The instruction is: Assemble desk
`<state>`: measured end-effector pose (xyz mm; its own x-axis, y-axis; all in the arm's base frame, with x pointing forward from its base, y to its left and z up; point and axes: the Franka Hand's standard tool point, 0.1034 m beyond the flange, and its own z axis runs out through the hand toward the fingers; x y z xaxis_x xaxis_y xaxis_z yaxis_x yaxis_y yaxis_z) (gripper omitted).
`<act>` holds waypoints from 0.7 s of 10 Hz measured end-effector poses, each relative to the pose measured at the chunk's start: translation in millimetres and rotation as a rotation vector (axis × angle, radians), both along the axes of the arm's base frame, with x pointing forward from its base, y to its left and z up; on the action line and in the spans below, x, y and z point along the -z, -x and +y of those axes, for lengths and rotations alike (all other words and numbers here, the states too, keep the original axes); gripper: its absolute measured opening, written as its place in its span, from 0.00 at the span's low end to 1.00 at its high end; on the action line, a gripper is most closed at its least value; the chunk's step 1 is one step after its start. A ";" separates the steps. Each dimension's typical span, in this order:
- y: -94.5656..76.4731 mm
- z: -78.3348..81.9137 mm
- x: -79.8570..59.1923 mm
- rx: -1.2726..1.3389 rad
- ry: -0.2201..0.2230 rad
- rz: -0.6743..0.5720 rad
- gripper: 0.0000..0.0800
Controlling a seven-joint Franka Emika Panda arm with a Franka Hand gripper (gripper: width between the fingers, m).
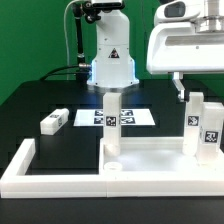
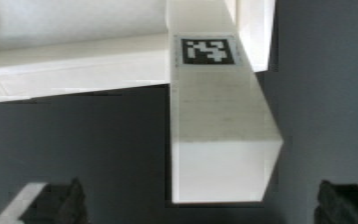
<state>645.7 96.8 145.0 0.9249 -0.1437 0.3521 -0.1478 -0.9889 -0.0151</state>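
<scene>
The white desk tabletop (image 1: pixel 160 158) lies at the front inside the border fence. Upright white legs with tags stand on it: one in the middle (image 1: pixel 112 120) and a pair at the exterior view's right (image 1: pixel 205 125). A loose leg (image 1: pixel 55 122) lies on the black table at the exterior view's left. My gripper (image 1: pixel 180 88) hangs above the right-hand legs, open and empty. In the wrist view a tagged leg (image 2: pixel 220 120) stands up from the tabletop (image 2: pixel 69 70). Its end lies between the spread dark fingers (image 2: pixel 51 205), and nothing touches it. The gripper (image 2: pixel 197 204) holds nothing.
The marker board (image 1: pixel 135 117) lies flat behind the middle leg. The low white border fence (image 1: pixel 22 165) runs along the front and the exterior view's left. The robot base (image 1: pixel 110 60) stands at the back.
</scene>
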 end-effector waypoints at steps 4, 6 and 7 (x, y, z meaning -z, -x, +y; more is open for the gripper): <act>-5.7 4.5 2.4 0.036 -0.012 0.239 0.81; -13.9 8.6 2.7 0.055 -0.034 0.311 0.81; -18.0 8.4 8.8 0.053 -0.033 0.280 0.81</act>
<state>663.8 105.2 136.2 0.9763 -0.2019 0.0784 -0.2026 -0.9793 0.0013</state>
